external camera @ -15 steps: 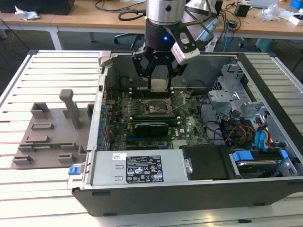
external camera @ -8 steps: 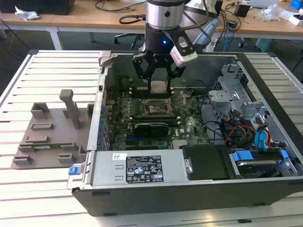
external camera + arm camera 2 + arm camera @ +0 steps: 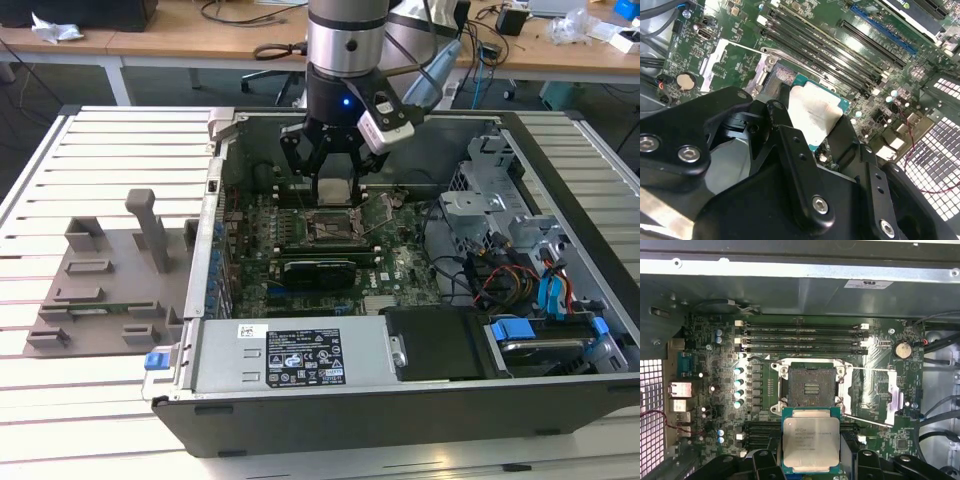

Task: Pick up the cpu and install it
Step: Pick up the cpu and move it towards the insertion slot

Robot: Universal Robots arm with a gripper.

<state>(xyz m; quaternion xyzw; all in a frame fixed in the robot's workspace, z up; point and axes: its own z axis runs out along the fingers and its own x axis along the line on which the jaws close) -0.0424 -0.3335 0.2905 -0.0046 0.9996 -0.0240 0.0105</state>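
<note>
I found the claw (image 3: 333, 183) pinching the cpu (image 3: 811, 440) by two opposite edges, with its silvery lid facing up. The chip hung inside the open computer case (image 3: 560, 330), above the motherboard (image 3: 715, 365). It was just beside the socket (image 3: 810, 386) and not seated in it. The socket stood empty, and its metal retention frame (image 3: 892, 395) was swung open to one side. In the second wrist view, black fingers (image 3: 790, 150) flanked the chip. The case lay on the slatted counter (image 3: 100, 150).
</note>
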